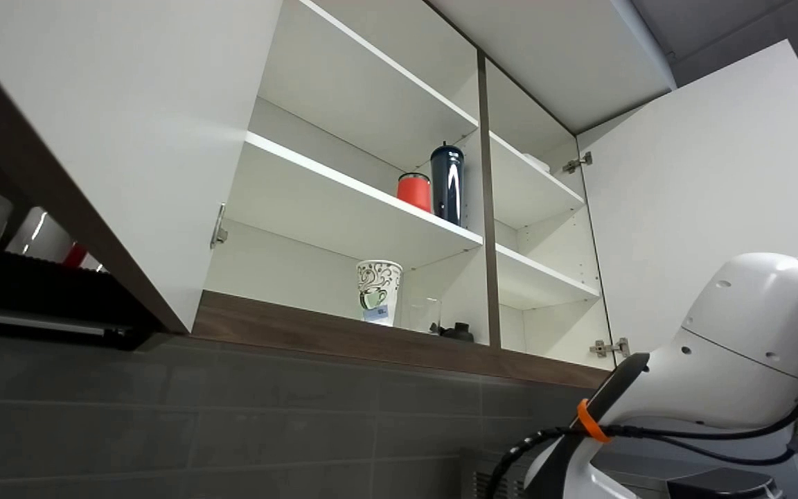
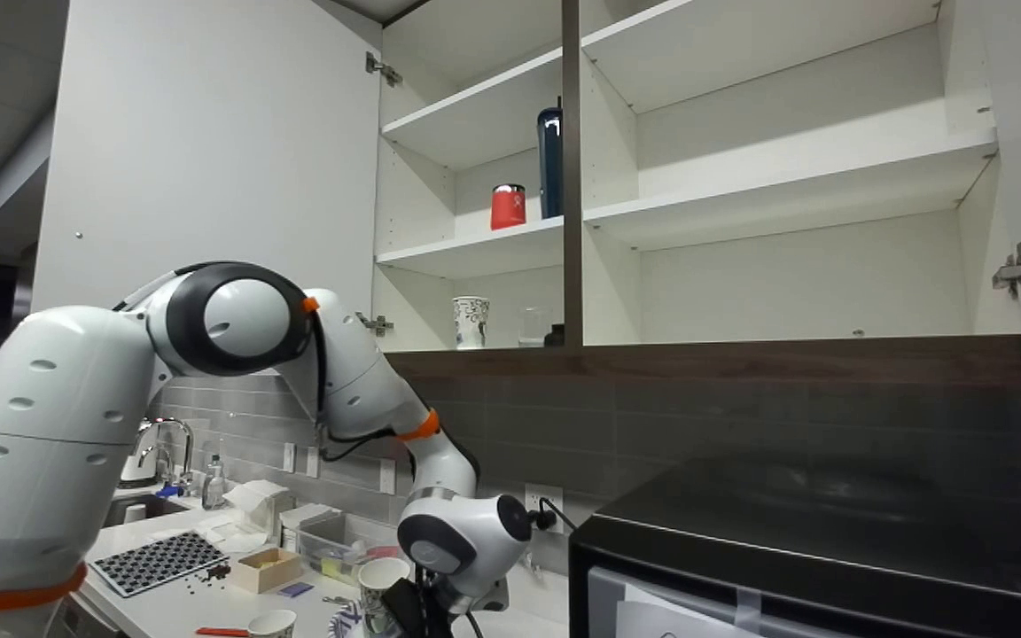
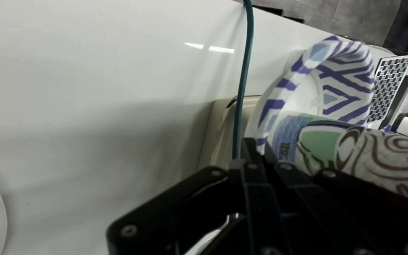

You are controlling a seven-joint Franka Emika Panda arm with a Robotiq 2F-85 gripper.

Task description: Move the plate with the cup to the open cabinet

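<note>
Currently, an exterior view shows the cabinet [image 1: 371, 215] open. In an exterior view, the cup [image 2: 375, 601] stands roughly upright, below its level. In the wrist view, my gripper [image 3: 259, 148] pinches the plate [image 3: 317, 88] by its rim, apparently beneath the cup. I should lift it level.

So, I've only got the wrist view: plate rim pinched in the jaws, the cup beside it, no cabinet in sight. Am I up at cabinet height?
Observer: No. In an exterior view, your cup is lower than the open cabinet.
Operator: And what's standing on the cabinet's bottom level?
Observer: From left to right, in both exterior views: a patterned paper cup, a clear glass, then something black.
</note>
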